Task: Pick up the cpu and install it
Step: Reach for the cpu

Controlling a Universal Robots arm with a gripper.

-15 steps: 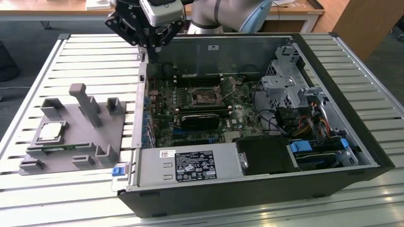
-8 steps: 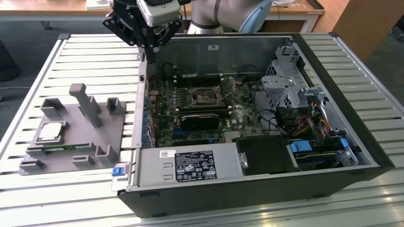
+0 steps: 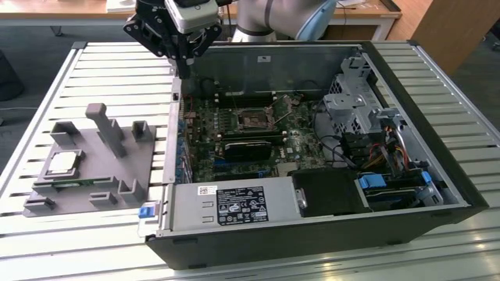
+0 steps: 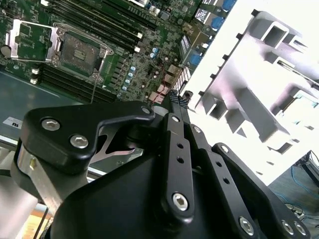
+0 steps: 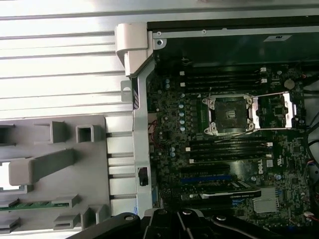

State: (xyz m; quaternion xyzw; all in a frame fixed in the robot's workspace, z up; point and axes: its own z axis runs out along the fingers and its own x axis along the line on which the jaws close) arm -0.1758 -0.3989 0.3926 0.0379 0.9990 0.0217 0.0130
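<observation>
Gripper (image 4: pixel 180 97) links crowd the near part of the second wrist view. Its fingers (image 4: pixel 173 102) look pressed together with nothing between them, though the tips are small there and I may be off. In the exterior view the gripper hangs over the far corner of the case (image 3: pixel 328 234) wall, at about ten o'clock from the socket (image 3: pixel 254 120). The cpu (image 3: pixel 64 163) lies flat on the grey tray (image 3: pixel 117 193) toward the exterior view's left. It sits outside the case, at about seven o'clock from the gripper and well apart from it. A green stick (image 3: pixel 70 184) lies just beside the cpu at its six o'clock. The socket is bare, its metal frame flipped open — plain in both wrist views. Tray and case rest on a slatted table (image 3: pixel 102 70).
</observation>
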